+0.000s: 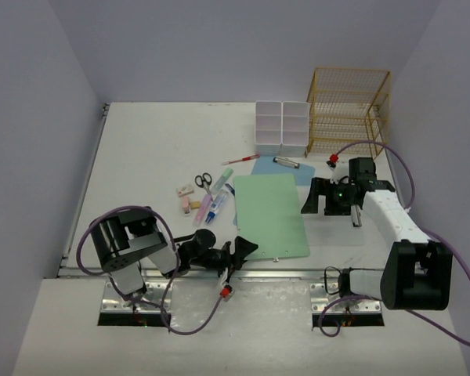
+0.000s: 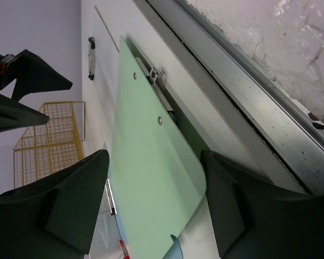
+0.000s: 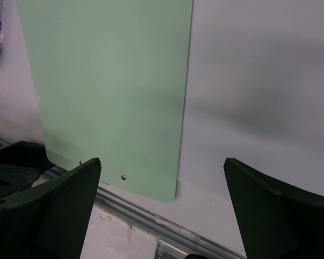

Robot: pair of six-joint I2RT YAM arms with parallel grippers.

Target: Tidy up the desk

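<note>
Lying flat on the white desk [image 1: 153,145], which spreads out in front of both arms, is a green board [image 1: 270,213]. The left gripper [image 1: 243,252] sits by the board's near corner, fingers wide apart, holding nothing. The right gripper [image 1: 319,205] hangs just beside the board's right edge, also wide apart and empty.

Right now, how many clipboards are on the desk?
3: the green clipboard at the middle of the desk, the blue clipboard just beyond it, overlapping its far edge, and the white clipboard to the right of the green one. None seem hidden.
</note>
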